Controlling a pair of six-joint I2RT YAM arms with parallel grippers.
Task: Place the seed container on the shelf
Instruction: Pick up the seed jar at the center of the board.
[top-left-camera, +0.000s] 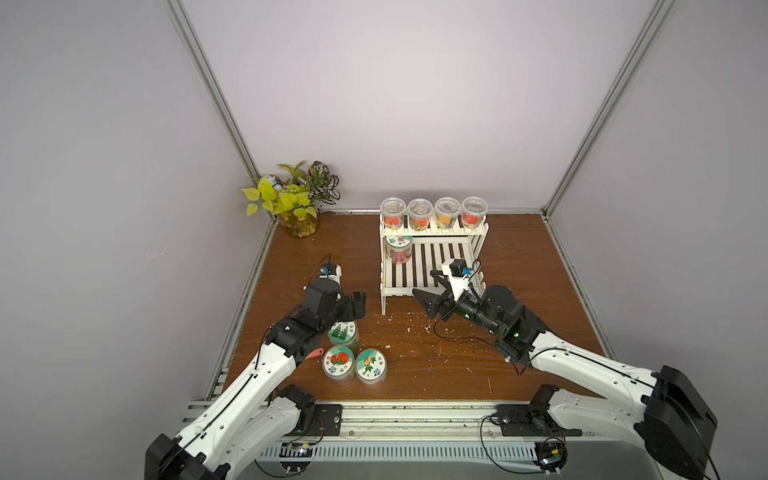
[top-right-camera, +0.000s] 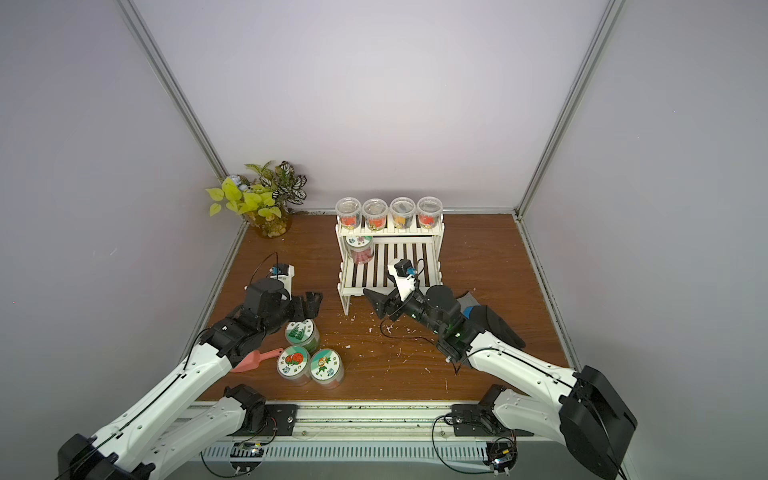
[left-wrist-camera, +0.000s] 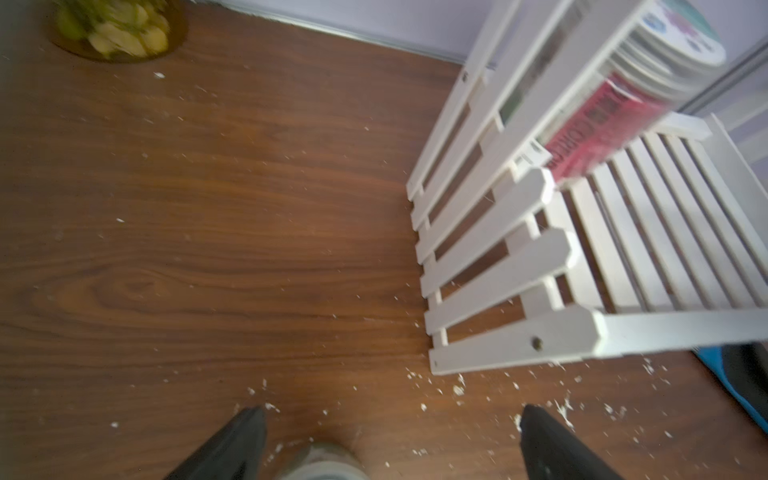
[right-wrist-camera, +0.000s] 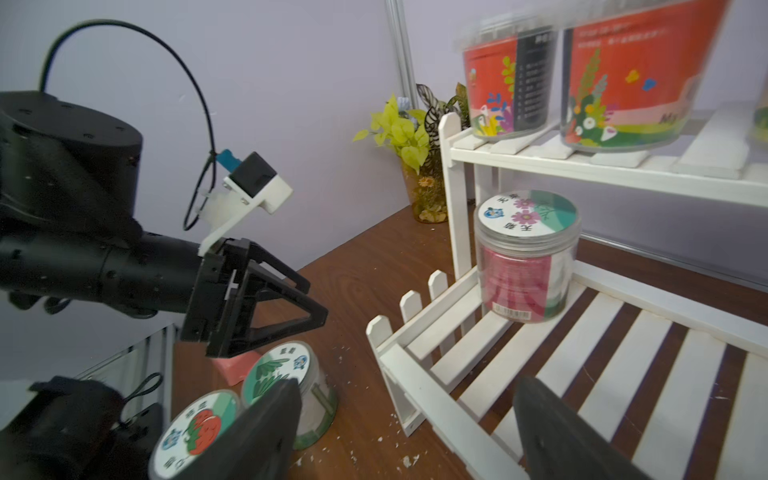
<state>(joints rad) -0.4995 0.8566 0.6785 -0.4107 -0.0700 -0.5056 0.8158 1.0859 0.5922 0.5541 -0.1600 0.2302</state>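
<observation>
soft, even light is filling both top views; the shelf (left-wrist-camera: 498, 268) is blurring in the left wrist view.

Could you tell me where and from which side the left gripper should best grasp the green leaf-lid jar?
Probably grip the leaf-lid jar on its wall below the lid, the left gripper descending from above with jaws on its left and right flanks: it stands upright, and the strawberry-lid jar and flower-lid jar crowd its near side.
</observation>
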